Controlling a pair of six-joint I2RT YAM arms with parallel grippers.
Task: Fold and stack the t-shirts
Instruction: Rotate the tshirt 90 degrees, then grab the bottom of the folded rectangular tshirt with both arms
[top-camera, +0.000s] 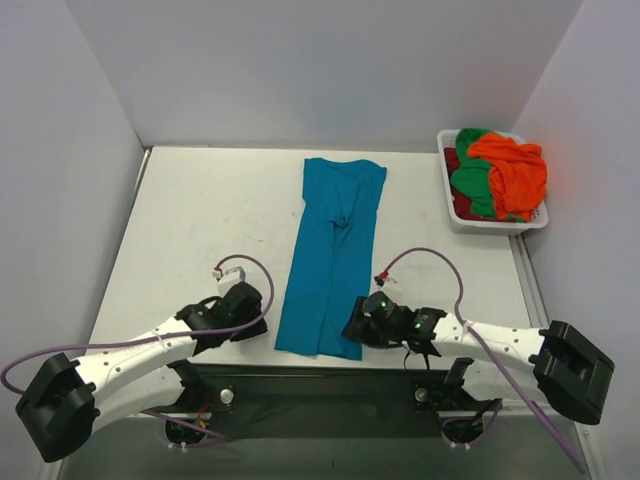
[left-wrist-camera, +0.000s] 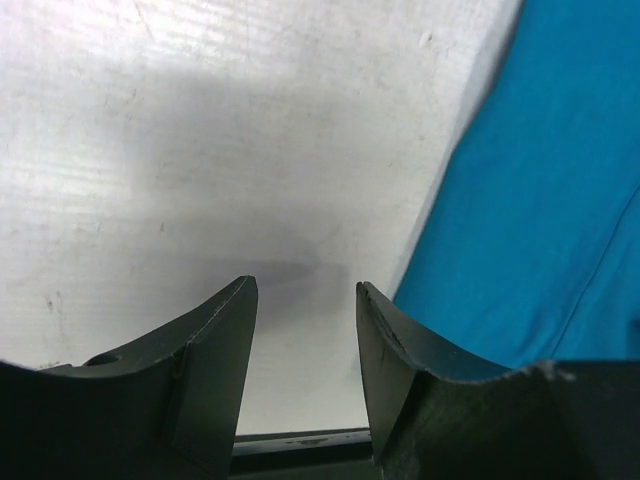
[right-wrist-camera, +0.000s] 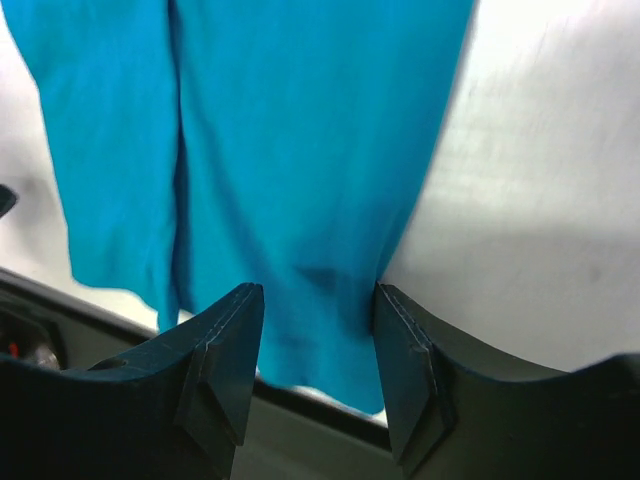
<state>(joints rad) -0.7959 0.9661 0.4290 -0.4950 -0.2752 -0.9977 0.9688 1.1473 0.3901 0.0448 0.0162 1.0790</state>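
We identify the teal trousers (top-camera: 335, 250) as soft matt cloth with light creases. The table (top-camera: 190, 230) around them is smooth, dull-finished and faintly scuffed. Right of the teal trousers, the basket (top-camera: 458, 218) looks like white plastic.

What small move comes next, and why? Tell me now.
Probably lower the right jaws onto the near right corner of the teal trousers and close them. They stand open with that corner between them, so a grasp looks ready. The left jaws, also open, hang over bare table just beside the trousers' left edge.
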